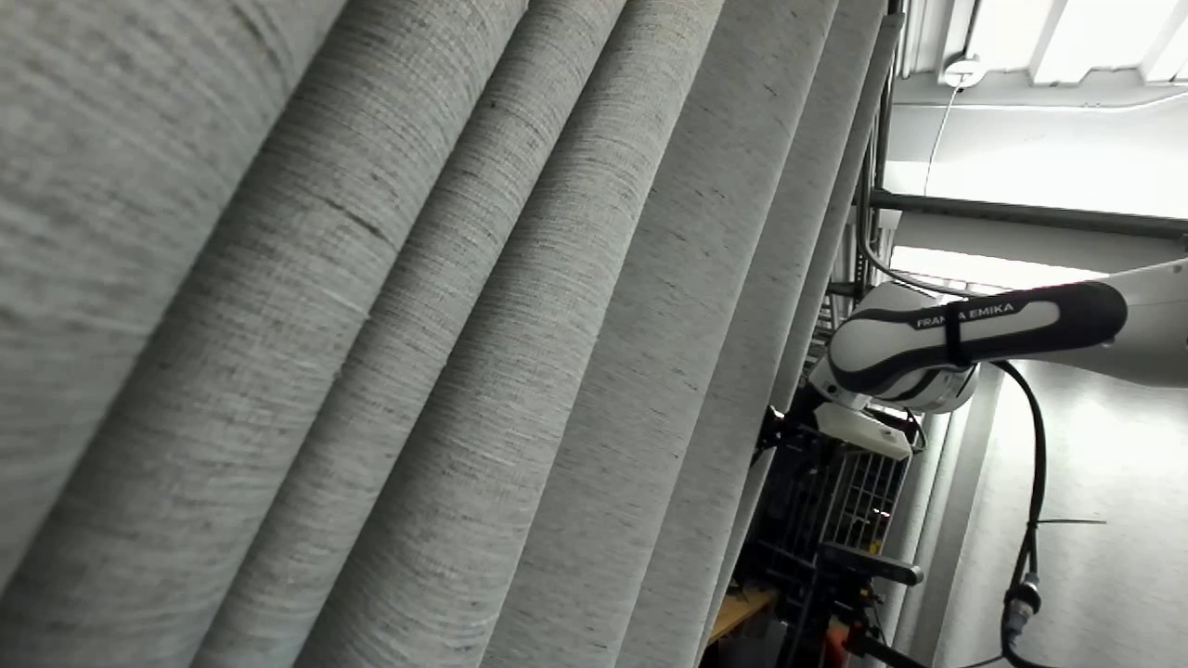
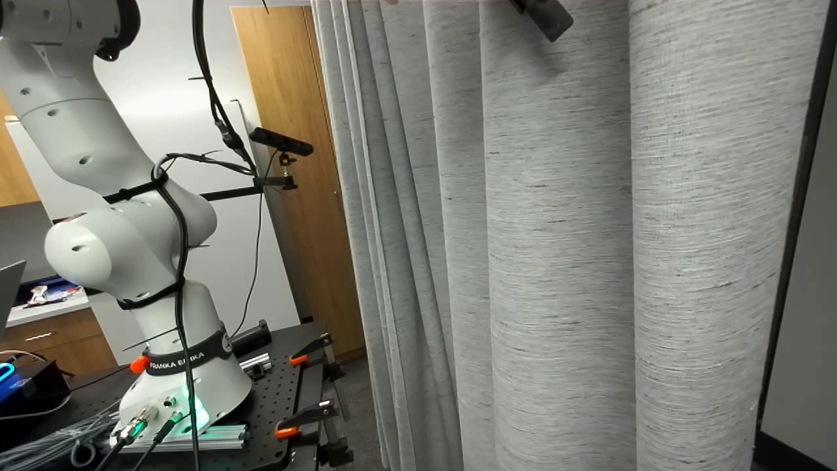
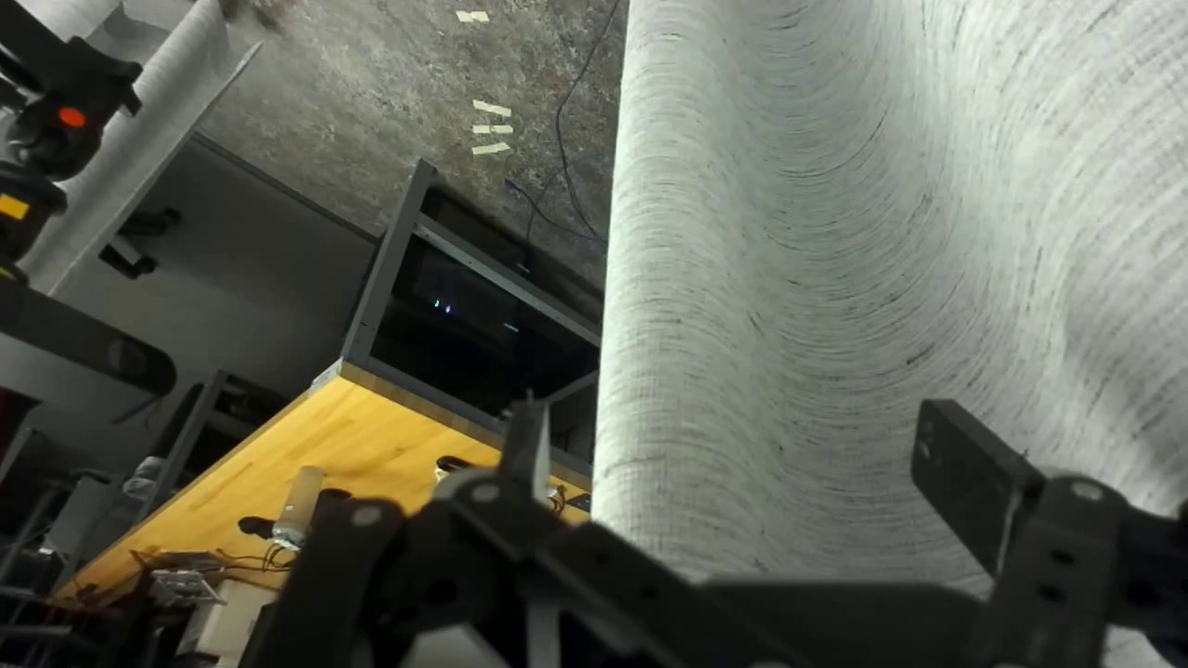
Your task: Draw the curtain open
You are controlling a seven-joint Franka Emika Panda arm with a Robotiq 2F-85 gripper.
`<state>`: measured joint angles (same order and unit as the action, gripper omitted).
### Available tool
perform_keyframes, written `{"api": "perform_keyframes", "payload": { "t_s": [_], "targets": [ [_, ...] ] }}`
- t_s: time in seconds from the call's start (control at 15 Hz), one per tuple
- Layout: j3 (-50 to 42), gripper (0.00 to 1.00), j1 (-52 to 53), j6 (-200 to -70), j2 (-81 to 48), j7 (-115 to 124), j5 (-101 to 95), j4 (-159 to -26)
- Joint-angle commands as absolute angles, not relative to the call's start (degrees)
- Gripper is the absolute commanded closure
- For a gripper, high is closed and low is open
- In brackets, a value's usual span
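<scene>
Closest of all, the grey curtain [image 1: 520,334] fills most of an exterior view in deep folds. Beside it is the white arm [image 1: 928,348]. In the wrist view, its pincer [image 3: 733,417] stands jaws apart, a rounded fold [image 3: 677,306] showing between but ungripped. Better seat that fold well inside before closing, then pull slowly, evenly sideways.

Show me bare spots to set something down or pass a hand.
In an exterior view, the black plate is bare between robot base and clamps; floor shows between clamps and curtain, perhaps room for a hand. The wrist view shows bare wooden tabletop between corner and pale cylinder. Crowded: image left of the base, bundled cables.
</scene>
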<state>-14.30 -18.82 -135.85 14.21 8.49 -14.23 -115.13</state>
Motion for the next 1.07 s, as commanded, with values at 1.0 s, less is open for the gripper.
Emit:
{"api": "perform_keyframes", "payload": {
  "t_s": [1.0],
  "targets": [
    [-15.4, 0.0, -19.4, -150.6, 4.5, 14.2, -14.7, -104.0]
  ]
}}
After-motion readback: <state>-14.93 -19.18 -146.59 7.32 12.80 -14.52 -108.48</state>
